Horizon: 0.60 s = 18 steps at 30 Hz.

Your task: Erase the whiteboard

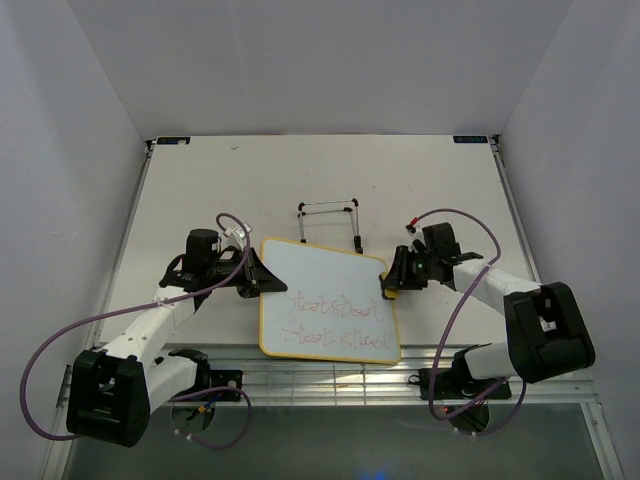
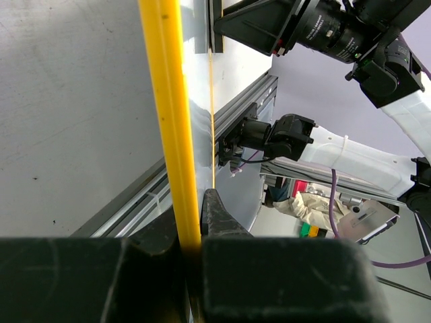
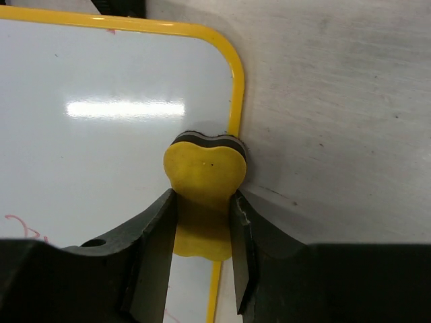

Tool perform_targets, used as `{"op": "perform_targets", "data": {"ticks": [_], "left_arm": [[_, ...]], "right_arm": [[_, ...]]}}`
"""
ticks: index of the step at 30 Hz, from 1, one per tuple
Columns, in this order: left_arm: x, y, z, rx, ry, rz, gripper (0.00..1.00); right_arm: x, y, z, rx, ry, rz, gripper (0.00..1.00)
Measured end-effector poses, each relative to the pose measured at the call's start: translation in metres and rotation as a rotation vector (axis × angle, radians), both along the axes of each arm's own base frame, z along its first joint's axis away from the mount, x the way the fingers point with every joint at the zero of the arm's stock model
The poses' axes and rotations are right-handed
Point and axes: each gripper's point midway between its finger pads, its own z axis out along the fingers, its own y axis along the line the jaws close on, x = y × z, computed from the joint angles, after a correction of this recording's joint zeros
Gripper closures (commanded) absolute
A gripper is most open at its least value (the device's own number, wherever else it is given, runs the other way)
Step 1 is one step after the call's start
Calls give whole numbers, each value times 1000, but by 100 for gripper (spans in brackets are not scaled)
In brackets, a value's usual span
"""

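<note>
The whiteboard [image 1: 325,300], white with a thin yellow frame, lies flat in the middle of the table and bears two lines of red scribbles on its near half. My left gripper [image 1: 262,278] is shut on the board's left edge; in the left wrist view the yellow frame [image 2: 168,121] runs between the fingers. My right gripper [image 1: 392,285] is shut on the small yellow eraser [image 3: 203,182], which rests on the board's right edge [image 3: 237,87] near its far right corner. The board's white surface [image 3: 101,134] fills the left of the right wrist view.
A thin wire easel stand [image 1: 328,218] sits just behind the board. The table's metal rail [image 1: 330,375] runs along the near edge by the arm bases. White walls enclose the table on three sides.
</note>
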Motion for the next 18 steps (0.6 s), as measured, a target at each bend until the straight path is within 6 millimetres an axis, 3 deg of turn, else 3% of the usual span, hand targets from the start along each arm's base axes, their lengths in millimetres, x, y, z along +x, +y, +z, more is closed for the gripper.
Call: {"op": "perform_targets", "data": {"ticks": [5,9,15,18], "left_arm": [[0,0,0,-1,-2,-1,100],[0,0,1,-3,-3,-2,100],[1,-1,2,-7,-14,-6,100],[1,-1,2,-10,-9,-2,100]], "right_arm": [[-2,-3,-1,3,6,9,75],[-7,9,5,37,8,50,74],[-15,62,38,148,-32,180,75],[-31,101,56,179,-68,263,75]]}}
